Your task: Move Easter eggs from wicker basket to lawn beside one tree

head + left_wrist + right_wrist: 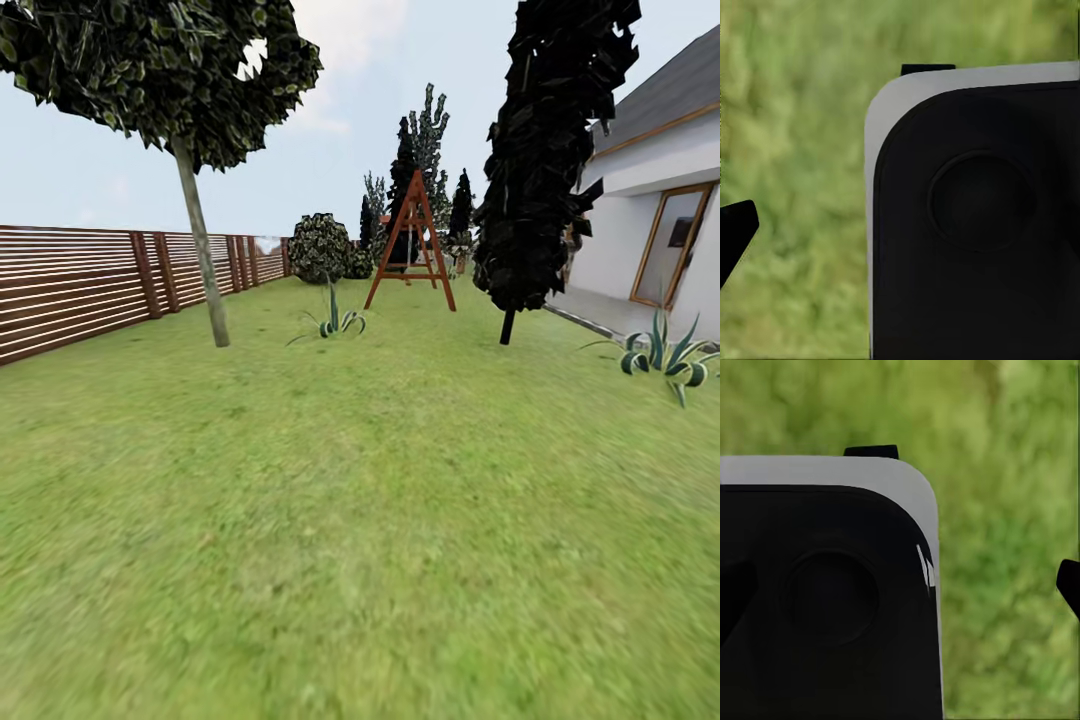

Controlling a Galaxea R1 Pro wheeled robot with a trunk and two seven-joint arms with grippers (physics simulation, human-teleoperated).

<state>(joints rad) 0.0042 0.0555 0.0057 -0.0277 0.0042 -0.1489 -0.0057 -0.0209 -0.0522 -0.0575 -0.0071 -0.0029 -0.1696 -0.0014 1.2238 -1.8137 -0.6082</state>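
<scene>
— What is showing in the garden (330,300) right now?

— The lawn (360,520) is lying wide and flat, with patchy green grass running all the way to the far end. A brown fence (70,285) of flat wooden boards is running along its left side.

— And the tree?

— The tree (200,250) is standing on the left, just in front of the fence. Its thin, pale trunk is leaning a little, and its dark green top with light spots is spreading wide above — jagged all round the edge.
</scene>
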